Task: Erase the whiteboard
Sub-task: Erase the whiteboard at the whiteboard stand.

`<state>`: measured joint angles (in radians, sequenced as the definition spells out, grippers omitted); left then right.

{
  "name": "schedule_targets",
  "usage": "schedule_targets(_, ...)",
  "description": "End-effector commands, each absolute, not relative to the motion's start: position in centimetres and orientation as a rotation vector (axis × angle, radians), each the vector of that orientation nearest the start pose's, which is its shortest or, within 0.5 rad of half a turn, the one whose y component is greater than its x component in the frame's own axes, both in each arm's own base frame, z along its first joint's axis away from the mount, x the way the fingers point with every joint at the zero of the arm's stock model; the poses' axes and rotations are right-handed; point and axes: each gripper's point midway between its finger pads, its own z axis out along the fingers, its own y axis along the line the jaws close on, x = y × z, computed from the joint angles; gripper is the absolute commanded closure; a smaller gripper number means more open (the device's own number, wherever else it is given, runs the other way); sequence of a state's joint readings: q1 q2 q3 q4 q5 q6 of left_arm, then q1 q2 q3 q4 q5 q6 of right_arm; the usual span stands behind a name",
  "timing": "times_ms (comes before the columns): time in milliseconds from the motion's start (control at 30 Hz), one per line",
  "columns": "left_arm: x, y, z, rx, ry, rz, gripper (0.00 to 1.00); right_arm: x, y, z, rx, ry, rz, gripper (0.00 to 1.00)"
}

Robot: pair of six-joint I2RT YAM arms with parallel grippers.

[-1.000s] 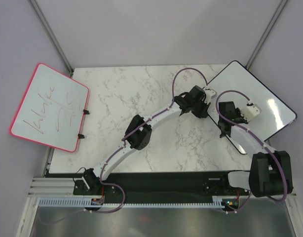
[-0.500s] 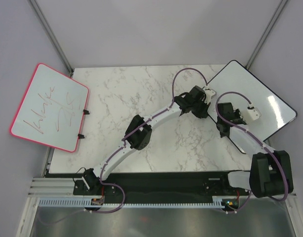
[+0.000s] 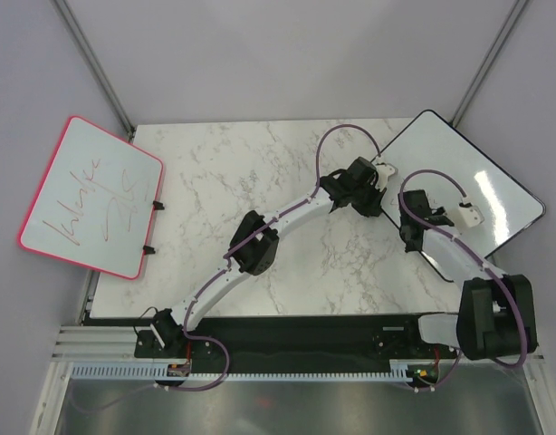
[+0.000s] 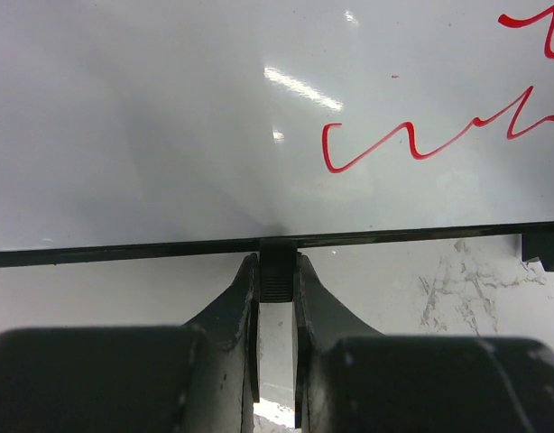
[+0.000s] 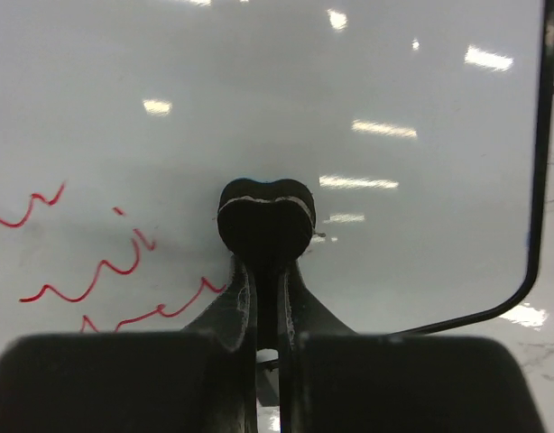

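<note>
**Both pincers at the whiteboard**

Top view: the whiteboard point(image 3: 436, 149) lies upper right, with the left pincer point(image 3: 384, 169) at its left corner and the right pincer point(image 3: 468, 216) over its face.
Left wrist: the left pincer point(image 4: 277, 266) clamps the board's black frame at lower centre.
Right wrist: the right pincer point(image 5: 263, 260) is closed on a dark lump point(image 5: 263, 215) over the white face.

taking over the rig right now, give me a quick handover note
Grippers: left gripper shut on the whiteboard frame edge, apparently steadying it. The right gripper is shut on a small dark pad, likely the eraser, over the board face.
Board: tilted, far right in the top view.
Done: face around and right of the pad looks clean.
Left: red writing to wipe.
</note>
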<state>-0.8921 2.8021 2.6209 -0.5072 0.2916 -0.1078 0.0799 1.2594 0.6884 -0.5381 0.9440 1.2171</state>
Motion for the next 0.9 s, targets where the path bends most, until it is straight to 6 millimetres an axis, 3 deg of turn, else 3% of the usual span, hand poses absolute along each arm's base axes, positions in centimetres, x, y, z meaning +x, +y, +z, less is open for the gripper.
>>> schedule_targets(0, 38.9, -56.2, 1.7, 0.997, 2.176, -0.843, 0.98, 30.7, -7.7, 9.5, 1.413, 1.641, -0.456, 1.00)
schedule_targets(167, 38.8, -56.2, 1.6, 0.998, 2.177, -0.844, 0.98, 33.8, -5.7, 9.8, 1.404, 1.620, -0.379, 1.00)
schedule_targets(300, 38.9, -56.1, 1.6, 0.997, 2.179, -0.842, 0.98, 36.3, -5.3, 10.5, 1.376, 1.580, -0.321, 1.00)
schedule_targets(367, 38.8, -56.1, 1.5, 0.999, 2.182, -0.842, 0.98, 36.6, -5.6, 10.5, 1.357, 1.582, -0.359, 1.00)
schedule_targets(433, 38.9, -56.1, 1.7, 0.997, 2.178, -0.845, 0.98, 35.5, -6.2, 10.3, 1.358, 1.594, -0.430, 1.00)
schedule_targets(567, 39.0, -56.1, 1.6, 0.993, 2.181, -0.842, 0.98, 30.5, -8.9, 9.3, 1.412, 1.588, -0.547, 1.00)
schedule_targets(700, 38.9, -56.1, 1.6, 0.996, 2.182, -0.843, 0.98, 26.2, -11.3, 10.5, 1.452, 1.535, -0.639, 1.00)
schedule_targets(767, 38.9, -56.1, 1.6, 0.996, 2.182, -0.843, 0.98, 24.9, -12.2, 10.8, 1.462, 1.506, -0.682, 1.00)
schedule_targets(867, 38.9, -56.2, 1.7, 0.998, 2.179, -0.841, 0.98, 24.8, -12.3, 10.9, 1.478, 1.488, -0.672, 1.00)
